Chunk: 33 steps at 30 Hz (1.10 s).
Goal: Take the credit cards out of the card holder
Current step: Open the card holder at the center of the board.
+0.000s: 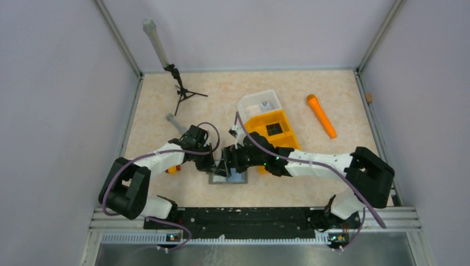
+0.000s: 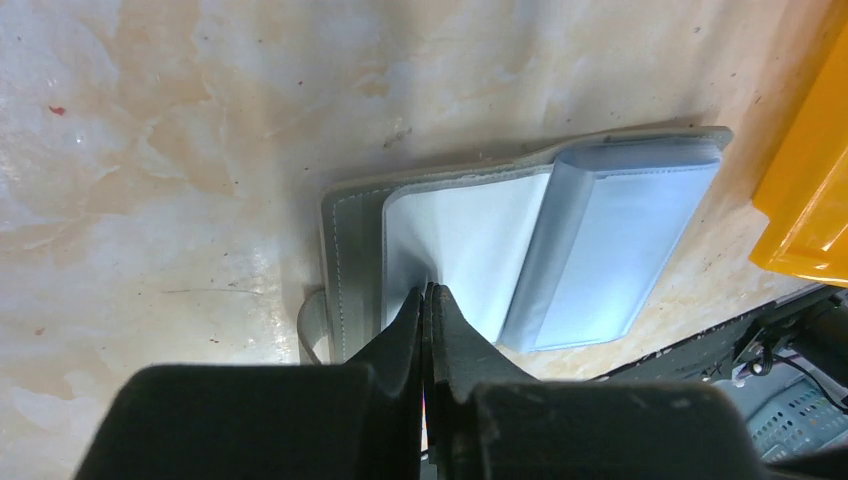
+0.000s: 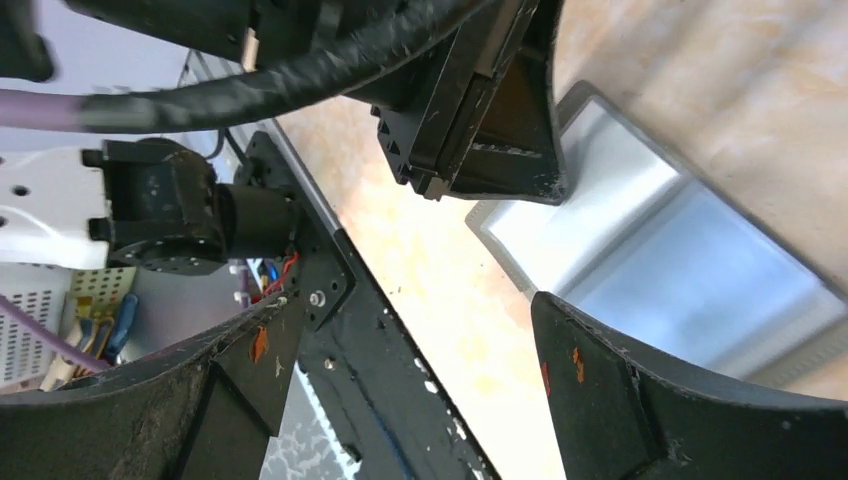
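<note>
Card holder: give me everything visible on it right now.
The grey folding card holder lies open and flat on the beige marbled table, near the orange plastic bin. Matte cover, stitched border, a strap loop at one edge. Inside: a pale sheet on one half, a light grey-blue layered stack on the other. The shut left gripper seems to pinch the pale sheet; the open right gripper hovers above.
</note>
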Available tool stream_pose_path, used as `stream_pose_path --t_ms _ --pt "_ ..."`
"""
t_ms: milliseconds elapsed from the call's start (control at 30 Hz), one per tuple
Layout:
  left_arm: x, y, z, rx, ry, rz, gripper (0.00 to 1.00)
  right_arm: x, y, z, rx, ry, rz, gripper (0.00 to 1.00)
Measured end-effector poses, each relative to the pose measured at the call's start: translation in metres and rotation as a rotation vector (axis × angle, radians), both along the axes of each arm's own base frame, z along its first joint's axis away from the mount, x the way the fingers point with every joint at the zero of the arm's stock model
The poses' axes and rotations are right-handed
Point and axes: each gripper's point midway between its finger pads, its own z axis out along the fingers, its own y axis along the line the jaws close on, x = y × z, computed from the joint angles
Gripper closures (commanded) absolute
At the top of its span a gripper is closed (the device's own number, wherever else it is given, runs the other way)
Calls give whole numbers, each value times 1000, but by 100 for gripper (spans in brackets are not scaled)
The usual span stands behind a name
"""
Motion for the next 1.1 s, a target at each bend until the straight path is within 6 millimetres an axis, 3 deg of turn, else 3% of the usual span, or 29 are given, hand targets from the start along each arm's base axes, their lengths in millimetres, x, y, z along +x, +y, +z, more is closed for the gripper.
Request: stream_pose_path --t_ms 67,133,367,733,1100 --pt "-2 1 -2 2 6 0 100 4 -9 14 24 -20 -23 12" --pt "-2 1 -3 1 5 0 100 9 -19 16 24 -23 -52 12" --pt "-3 1 -3 -3 -4 0 100 9 -44 -23 -78 55 -109 13" --pt "-4 1 -2 -12 -16 -1 100 8 -45 -50 -133 105 -120 13" --pt "-4 2 0 -12 -24 0 100 10 -39 -57 -124 113 -117 13"
